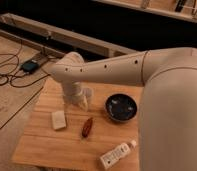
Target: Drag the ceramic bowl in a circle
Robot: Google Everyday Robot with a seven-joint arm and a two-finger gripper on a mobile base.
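The ceramic bowl (120, 107) is round, dark and glossy with pale specks inside. It sits on the wooden table (52, 147), right of centre. My pale arm reaches across the view from the right and bends down at the wrist. The gripper (78, 101) points down at the tabletop a short way left of the bowl, apart from it. It stands open and I see nothing in it. The arm's bulk hides the table's right side.
A small white block (58, 120) lies left of centre, a brown oblong object (87, 127) lies in the middle, and a white bottle (117, 155) lies on its side near the front edge. Cables and a dark box (29, 65) are on the floor at left.
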